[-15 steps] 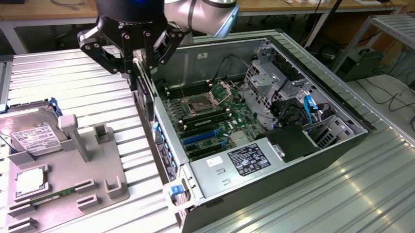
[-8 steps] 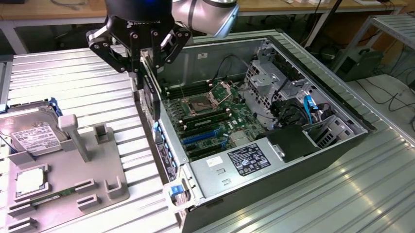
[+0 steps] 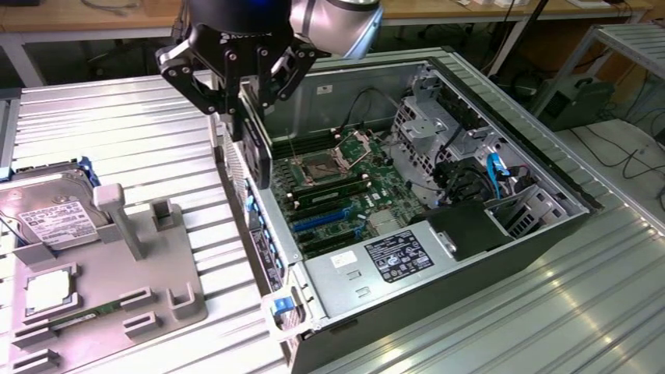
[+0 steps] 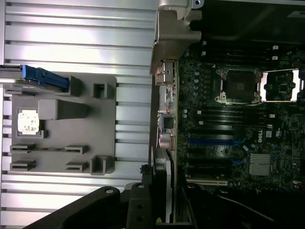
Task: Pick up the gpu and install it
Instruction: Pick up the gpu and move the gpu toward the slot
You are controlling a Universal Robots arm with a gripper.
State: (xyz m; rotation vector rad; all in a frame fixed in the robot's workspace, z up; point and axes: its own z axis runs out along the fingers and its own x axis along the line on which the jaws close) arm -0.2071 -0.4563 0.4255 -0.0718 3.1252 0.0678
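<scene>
My gripper [image 3: 248,103] hangs over the rear wall of the open computer case [image 3: 540,167], shut on the gpu [image 3: 255,148]. The card is a thin black board held on edge, pointing down, with its silver bracket [image 3: 232,160] on the side toward the case wall. Its lower edge hovers above the case's rear wall, short of the blue expansion slots [image 3: 320,221]. In the wrist view the gpu [image 4: 164,183] appears edge-on between my dark fingers [image 4: 102,202], lined up along the case's rear wall [image 4: 164,81] beside the blue slots [image 4: 212,141].
A grey parts fixture [image 3: 104,273] sits at the exterior view's left, holding a silver hard drive [image 3: 47,218], a CPU chip [image 3: 47,290] and a green memory stick [image 3: 78,318]. Inside the case are the CPU socket [image 3: 311,166], drive cages [image 3: 437,117] and cables [image 3: 488,175].
</scene>
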